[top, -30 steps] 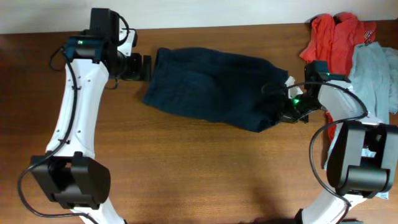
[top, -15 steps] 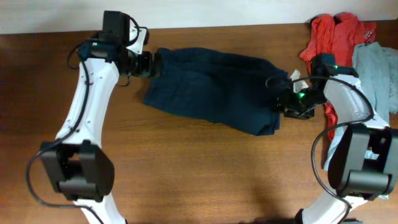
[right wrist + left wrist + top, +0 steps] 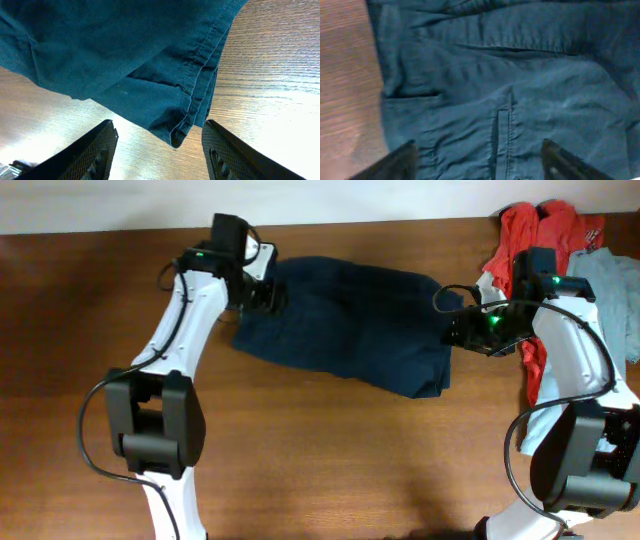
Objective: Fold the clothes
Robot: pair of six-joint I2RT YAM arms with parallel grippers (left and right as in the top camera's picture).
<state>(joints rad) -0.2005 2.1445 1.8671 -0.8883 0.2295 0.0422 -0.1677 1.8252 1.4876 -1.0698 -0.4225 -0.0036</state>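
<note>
- The left pincer (image 3: 268, 294) has come in from off the left end of the shorts (image 3: 340, 325). It now sits over their top-left corner; a second ago it was out over bare surface (image 3: 300, 470).
- Left wrist view: its fingers (image 3: 395, 161) are wide apart and clamp nothing. Navy cloth with a seam and a pocket slit fills the gap below.
- The right pincer (image 3: 458, 332) has shifted up along the right end of the shorts, from near the lower corner toward mid-edge.
- Right wrist view: it is also spread, with nothing clamped. A layered hem corner lies between its fingers (image 3: 87, 152), with wood showing either side.
- The shorts have barely changed. They lie across the middle of the surface, slanting down to the right, and the stacked hems suggest they are already doubled over.
- Judgement: the arms are now lined up at opposite ends, which reads as a pre-grasp for the next fold. No fold is under way yet.
- The red garment (image 3: 535, 235) and pale shirt (image 3: 605, 290) are piled at the far right, apart from the shorts and partly behind the right arm.
- Hard to tell: whether either pincer's tips touch the cloth.
- The left wrist view is dim and soft, with the fingertips cut off at the bottom edge.
- In the overhead view the left pincer hides the corner beneath it, and which end is the waistband is unclear.
</note>
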